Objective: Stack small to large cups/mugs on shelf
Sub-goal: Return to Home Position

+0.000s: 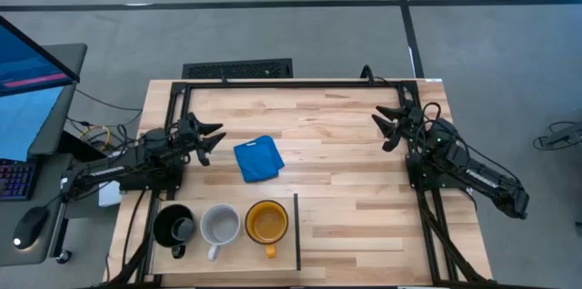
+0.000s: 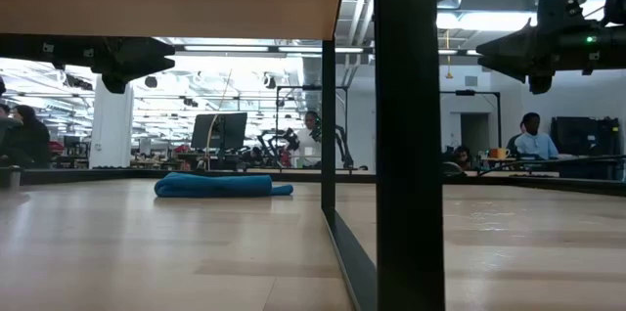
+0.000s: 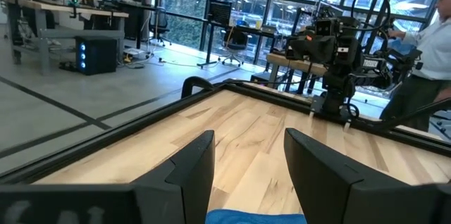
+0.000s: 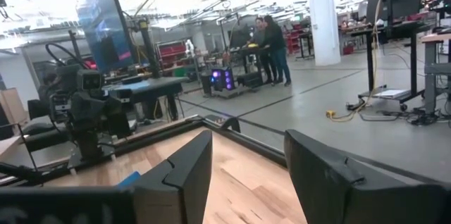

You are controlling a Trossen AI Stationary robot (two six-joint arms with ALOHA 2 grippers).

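Observation:
Three mugs stand upright in a row on the pale shelf panel (image 1: pixel 241 257) at the table's near left: the black mug (image 1: pixel 173 226), the grey-white mug (image 1: pixel 219 224) and the yellow mug (image 1: pixel 266 222). Their handles point toward the near edge. The thin dark divider (image 1: pixel 296 231) stands just right of the yellow mug. My left gripper (image 1: pixel 209 138) is open and empty above the table's left side, left of the blue cloth (image 1: pixel 258 159). My right gripper (image 1: pixel 386 129) is open and empty at the far right. The mugs are out of view in the low and wrist views.
The flat blue cloth lies mid-table and also shows in the low view (image 2: pixel 220 186) and the left wrist view (image 3: pixel 254 217). The divider (image 2: pixel 406 135) fills the low view's middle. A dark frame (image 1: pixel 300 83) runs along the table's far edge. People stand in the room beyond.

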